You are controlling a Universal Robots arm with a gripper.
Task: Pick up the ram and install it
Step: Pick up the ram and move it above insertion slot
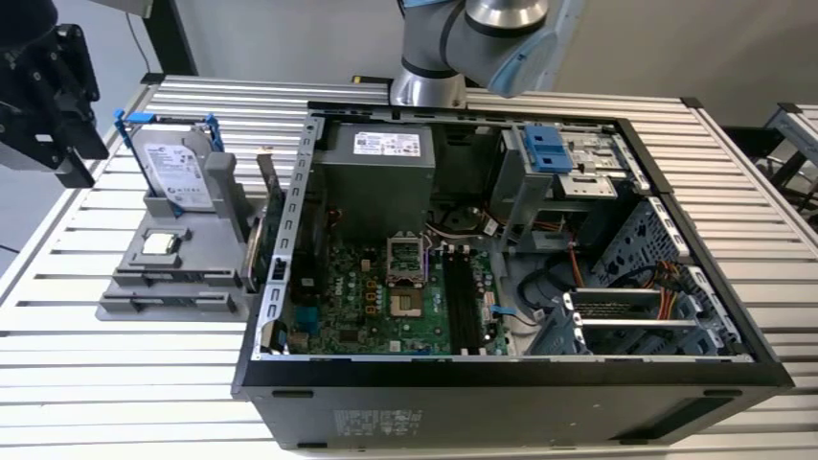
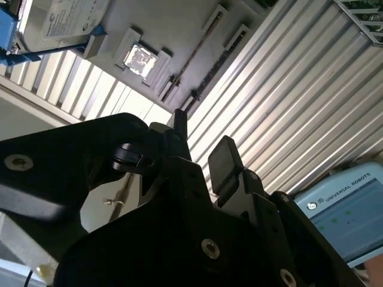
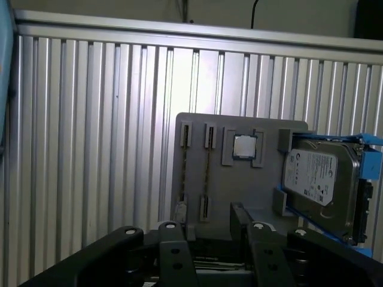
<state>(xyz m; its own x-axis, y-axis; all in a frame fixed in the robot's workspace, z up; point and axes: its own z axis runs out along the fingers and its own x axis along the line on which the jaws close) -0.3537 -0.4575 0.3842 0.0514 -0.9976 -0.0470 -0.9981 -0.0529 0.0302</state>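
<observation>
Ram, a long narrow dark circuit-board stick (image 3: pixel 207 173), stands on its edge between the slotted posts of a flat grey plastic holder (image 3: pixel 239 185) (in the first wrist view it is seen edge-on, so it reads as little more than a thin dark line). The holder sits on the ribbed aluminium counter (image 1: pixel 115 383) near the edge at the exterior view's left, just beside the open black computer case (image 1: pixel 511 402) that takes up the counter's middle. The same holder carries a small square silver CPU chip (image 3: pixel 243 146), lying flat, and a silver hard drive in a blue frame (image 3: pixel 317 179), propped up at one end. The black two-fingered gripper (image 3: pixel 206 224) hangs in the air above the holder, apart from the ram, its jaws spread with nothing between them. Inside the case, long black memory slots (image 1: pixel 463 297) run beside the processor socket on the green motherboard (image 1: pixel 371 307).
</observation>
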